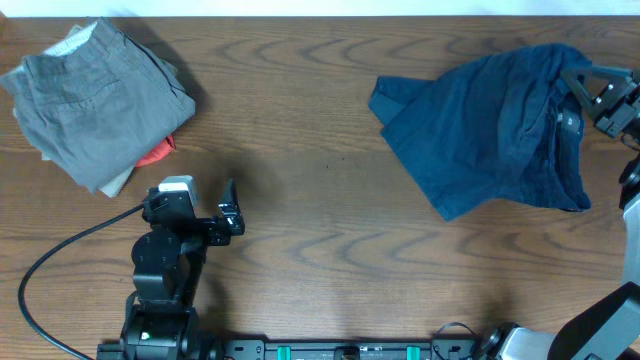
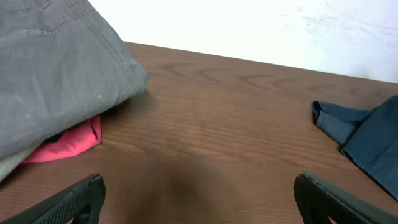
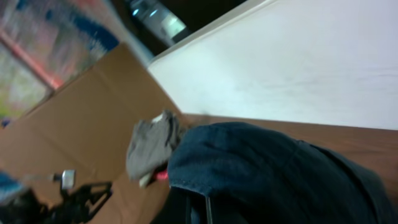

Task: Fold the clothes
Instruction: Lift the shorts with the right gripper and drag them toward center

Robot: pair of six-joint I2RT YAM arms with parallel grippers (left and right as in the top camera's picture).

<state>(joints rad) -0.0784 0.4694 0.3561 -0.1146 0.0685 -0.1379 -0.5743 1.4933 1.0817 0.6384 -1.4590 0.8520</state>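
Observation:
The dark navy shorts [image 1: 495, 130] lie crumpled on the right side of the wooden table [image 1: 320, 230]. Their right edge is lifted where my right gripper [image 1: 588, 92] pinches it. In the right wrist view the navy fabric [image 3: 273, 174] drapes over and mostly hides the right gripper's fingers [image 3: 202, 208]. My left gripper [image 1: 232, 208] is open and empty at the lower left, far from the shorts. In the left wrist view its fingertips [image 2: 199, 186] frame bare table, and one leg of the shorts [image 2: 373, 140] shows at the right.
Folded grey-khaki shorts [image 1: 95, 95] sit at the back left on a small orange-red garment [image 1: 157, 152]. Both also show in the left wrist view, the grey shorts [image 2: 56, 74] above the orange-red garment [image 2: 65, 146]. A black cable [image 1: 60, 255] trails from the left arm.

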